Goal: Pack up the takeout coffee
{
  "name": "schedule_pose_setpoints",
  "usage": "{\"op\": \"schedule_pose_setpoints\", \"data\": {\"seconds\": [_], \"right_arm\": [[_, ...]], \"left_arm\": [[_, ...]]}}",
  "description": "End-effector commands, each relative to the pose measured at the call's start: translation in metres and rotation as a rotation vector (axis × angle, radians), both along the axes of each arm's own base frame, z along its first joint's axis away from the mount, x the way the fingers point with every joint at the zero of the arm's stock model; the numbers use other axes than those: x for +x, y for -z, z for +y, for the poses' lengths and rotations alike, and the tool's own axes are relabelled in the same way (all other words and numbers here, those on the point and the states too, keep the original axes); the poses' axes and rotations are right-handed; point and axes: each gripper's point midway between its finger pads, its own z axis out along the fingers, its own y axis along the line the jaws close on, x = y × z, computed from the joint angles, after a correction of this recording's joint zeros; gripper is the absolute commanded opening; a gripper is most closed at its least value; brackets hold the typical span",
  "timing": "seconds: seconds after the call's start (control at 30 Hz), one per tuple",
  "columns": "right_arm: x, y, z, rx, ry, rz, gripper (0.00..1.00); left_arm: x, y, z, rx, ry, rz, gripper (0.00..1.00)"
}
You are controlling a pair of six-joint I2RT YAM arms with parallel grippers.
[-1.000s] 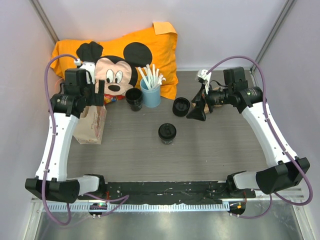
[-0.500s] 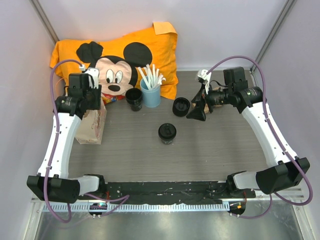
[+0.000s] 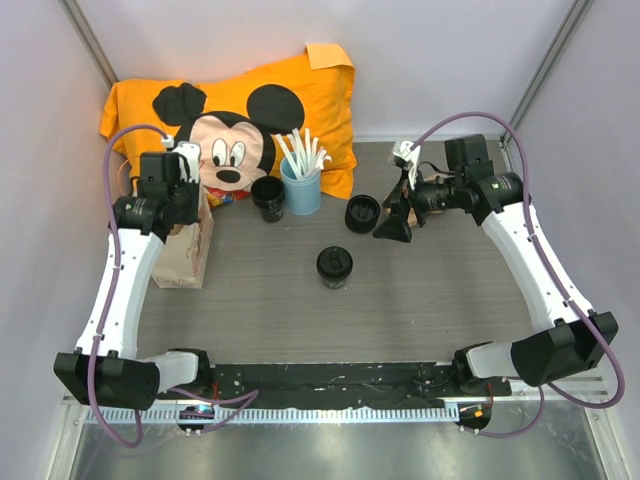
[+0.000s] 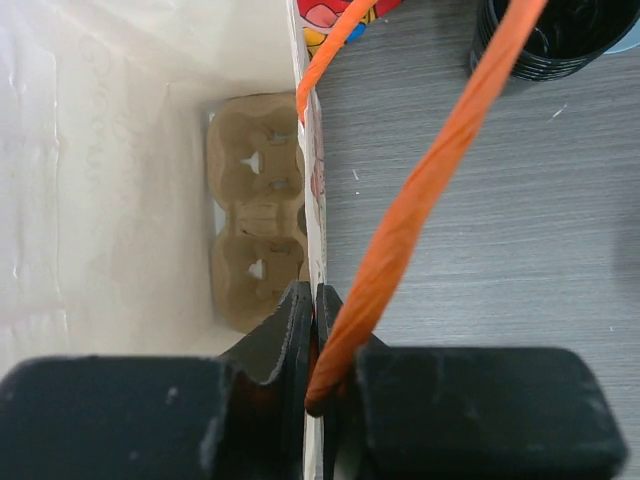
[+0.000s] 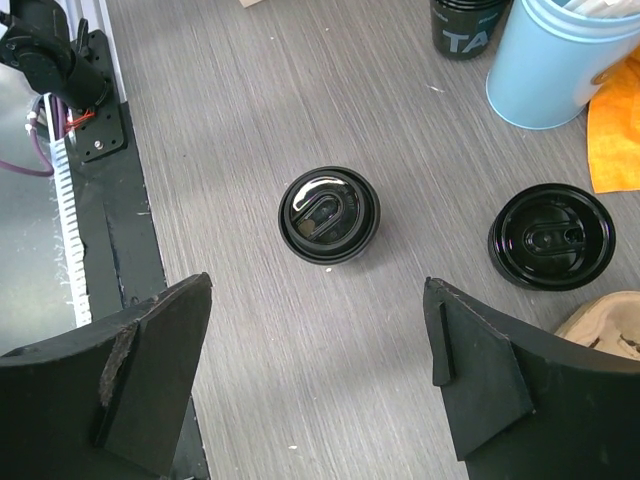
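And there's the bite: the left gripper has clamped down, its jaws pressed together on the rim of the paper bag over at nine o'clock on the table, with the orange handle running up just beside the right finger. A second ago those jaws stood spread wide above the bag, and half a second ago they were halfway in; the left wrist has also come down a touch. To my eye that pins the bag mouth open, ready for loading. The wrist view shows a cardboard cup carrier lying at the bottom. At two o'clock the right gripper has hardly shifted, and its fingers are splayed far apart with nothing between them. It looks down on the takeout coffee, which stands upright near the table's centre, exactly where it stood before and untouched. A second lidded black cup sits at its one o'clock, also unmoved.
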Motion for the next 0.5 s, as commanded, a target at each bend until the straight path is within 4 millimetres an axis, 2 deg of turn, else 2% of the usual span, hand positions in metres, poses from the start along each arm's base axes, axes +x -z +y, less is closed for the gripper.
{"op": "schedule_pose_setpoints", "data": {"seconds": [0.0,0.1,0.27,0.47], "right_arm": [[0.003,-0.009,0.000,-0.016,-0.014,-0.054,0.92],[0.002,-0.011,-0.001,-0.022,-0.015,-0.057,0.92],[0.006,-0.012,-0.003,-0.039,0.002,-0.073,0.92],[0.005,-0.014,-0.003,-0.036,-0.002,-0.066,0.92]], "left_arm": [[0.003,-0.021,-0.006,-0.015,0.047,-0.084,0.08],[-0.003,-0.026,-0.017,-0.041,0.128,-0.092,0.08],[-0.019,-0.030,-0.052,-0.130,0.339,-0.093,0.08],[-0.043,-0.028,-0.074,-0.197,0.479,-0.080,0.09]]}}
